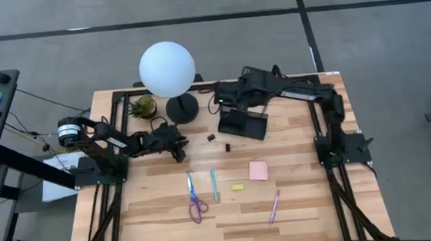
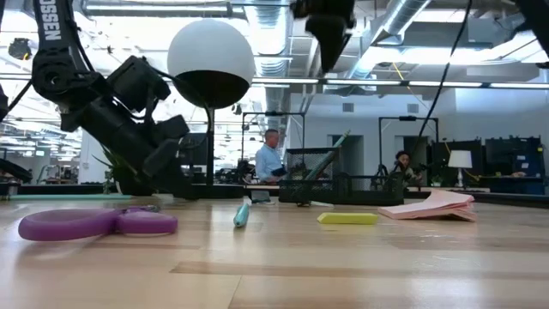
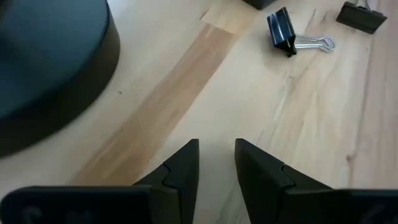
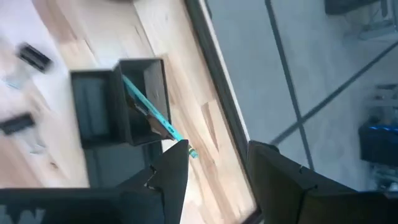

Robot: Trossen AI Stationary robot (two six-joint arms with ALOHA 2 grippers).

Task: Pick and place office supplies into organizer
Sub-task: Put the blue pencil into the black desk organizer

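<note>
Claw [image 4: 214, 165] of my right arm stands apart over the organizer [image 4: 118, 99], teal pen [image 4: 152, 115] dropped in; next I fetch another pen [image 1: 214, 184].

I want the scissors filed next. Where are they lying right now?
In the high view the scissors lie flat on the table's near half, left of centre, just left of a teal pen, with the purple handles toward the front edge.

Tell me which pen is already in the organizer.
The teal pen leaning in the organizer pen compartment, under the open right hand. The other teal pen and the pink-purple pen still lie on the table.
</note>
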